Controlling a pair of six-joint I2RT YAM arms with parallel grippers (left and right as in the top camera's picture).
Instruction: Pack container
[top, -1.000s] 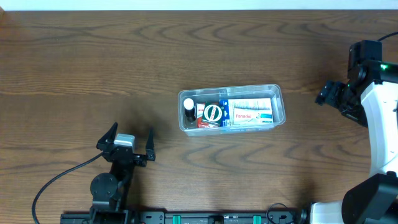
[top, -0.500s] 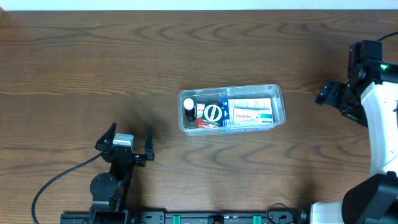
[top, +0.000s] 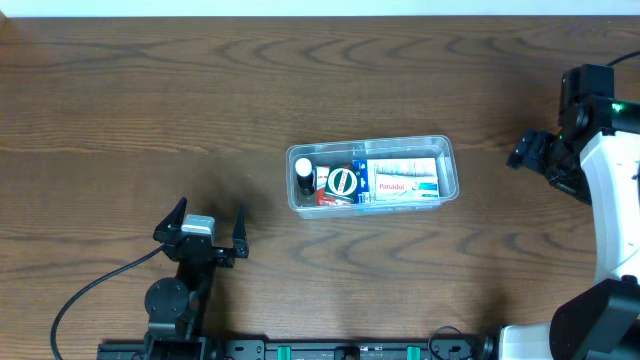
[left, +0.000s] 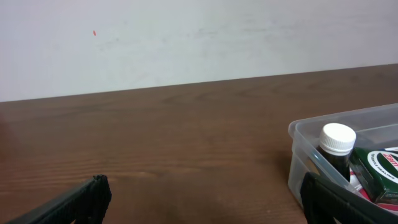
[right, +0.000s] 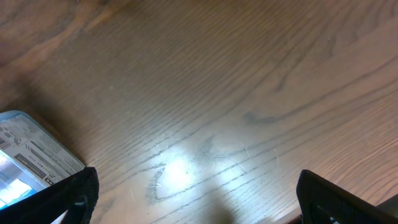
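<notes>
Centrally, container with bottle and boxes; left gripper and right gripper wide, empty, well off either side.

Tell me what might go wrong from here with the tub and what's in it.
1. The bottle stands upright at the left end of the container, its cap near rim height; a low pass by the left gripper might knock it over.
2. The container sits free on the table; a sideways nudge from the right gripper, open like the left, would likely slide it.
</notes>
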